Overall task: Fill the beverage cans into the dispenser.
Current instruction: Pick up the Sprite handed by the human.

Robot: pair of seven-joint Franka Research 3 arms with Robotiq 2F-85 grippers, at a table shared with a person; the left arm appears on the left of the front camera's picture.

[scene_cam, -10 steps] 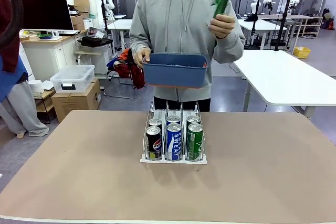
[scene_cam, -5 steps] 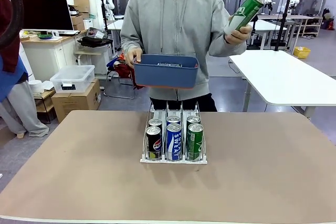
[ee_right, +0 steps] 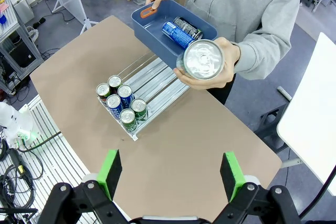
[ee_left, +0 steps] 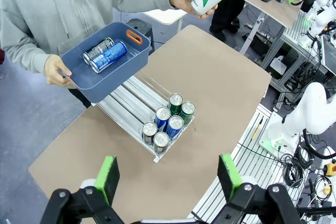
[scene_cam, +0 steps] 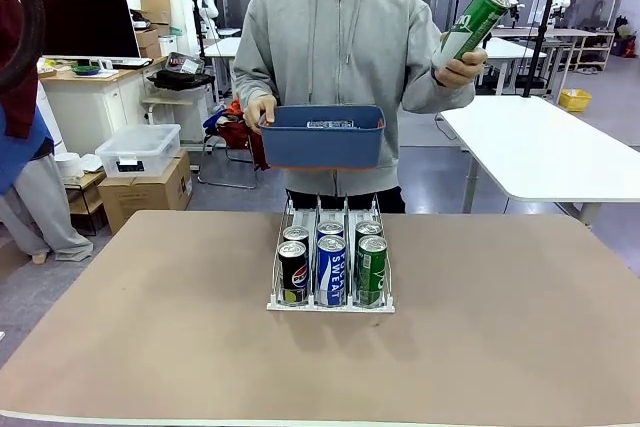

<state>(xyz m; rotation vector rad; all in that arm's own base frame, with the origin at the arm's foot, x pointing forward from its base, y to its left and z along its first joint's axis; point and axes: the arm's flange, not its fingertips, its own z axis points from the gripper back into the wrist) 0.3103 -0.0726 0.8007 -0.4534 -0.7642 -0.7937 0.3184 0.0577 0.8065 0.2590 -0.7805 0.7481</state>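
A person in a grey hoodie stands at the far side of a brown table (scene_cam: 500, 337). One hand (scene_cam: 460, 67) lifts a green can (scene_cam: 470, 19) whose white lettering is too tilted to read, and the other hand (scene_cam: 258, 112) grips a blue plastic bin (scene_cam: 322, 142). On the table near the person, the clear-and-white, wire-divided dispenser (scene_cam: 330, 305) carries six slim, silver-topped cans in three lanes. The front row holds a black can (scene_cam: 293, 272) with a round red-blue logo, a blue can (scene_cam: 331, 269) reading "SWEAT", and a second green can (scene_cam: 371, 269). The wrist views, looking down, show what the bin's wall hides from the front. A loose blue can (ee_left: 108, 56) and a loose dark can (ee_left: 97, 49) lie side by side inside, with an orange grip insert (ee_left: 134, 36) at one end. The left gripper (ee_left: 168, 166) and right gripper (ee_right: 170, 163) hang high over the table, green-padded fingers spread wide, holding nothing.
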